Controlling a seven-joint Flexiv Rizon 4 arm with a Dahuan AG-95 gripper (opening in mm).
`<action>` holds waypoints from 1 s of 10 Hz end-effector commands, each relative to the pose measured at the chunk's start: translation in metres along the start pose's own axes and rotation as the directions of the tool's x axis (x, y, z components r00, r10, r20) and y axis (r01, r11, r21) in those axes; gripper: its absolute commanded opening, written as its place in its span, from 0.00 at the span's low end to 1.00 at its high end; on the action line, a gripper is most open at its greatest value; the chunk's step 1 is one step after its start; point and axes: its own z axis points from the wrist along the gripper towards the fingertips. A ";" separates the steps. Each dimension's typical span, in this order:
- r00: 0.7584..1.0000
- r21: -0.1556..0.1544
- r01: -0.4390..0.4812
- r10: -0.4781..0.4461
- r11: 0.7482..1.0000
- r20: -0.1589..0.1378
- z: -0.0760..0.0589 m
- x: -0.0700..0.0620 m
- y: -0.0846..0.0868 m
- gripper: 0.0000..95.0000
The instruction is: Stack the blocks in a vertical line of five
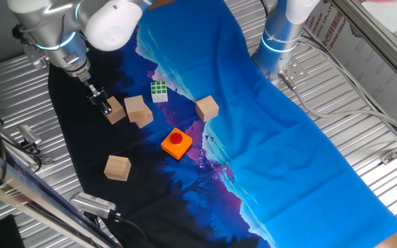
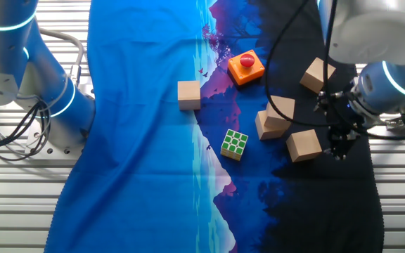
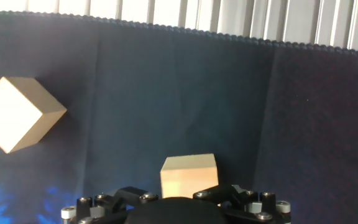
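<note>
You see the cloth (image 1: 274, 138) from high on opposite sides in both fixed views; your hand view sits low, close behind one block (image 3: 189, 176).

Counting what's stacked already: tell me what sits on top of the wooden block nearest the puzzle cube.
Another wooden block rests on that lower block, twisted and shifted off centre. Nothing tops it. Where their faces meet is hidden.
</note>
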 end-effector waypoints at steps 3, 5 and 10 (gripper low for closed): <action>0.999 -0.031 -0.022 0.021 0.999 -0.043 0.007 -0.002 -0.002 1.00; 0.999 -0.037 -0.020 0.018 0.999 -0.050 0.015 -0.003 -0.002 1.00; 0.998 -0.033 -0.026 0.025 0.999 -0.053 0.038 0.003 0.003 1.00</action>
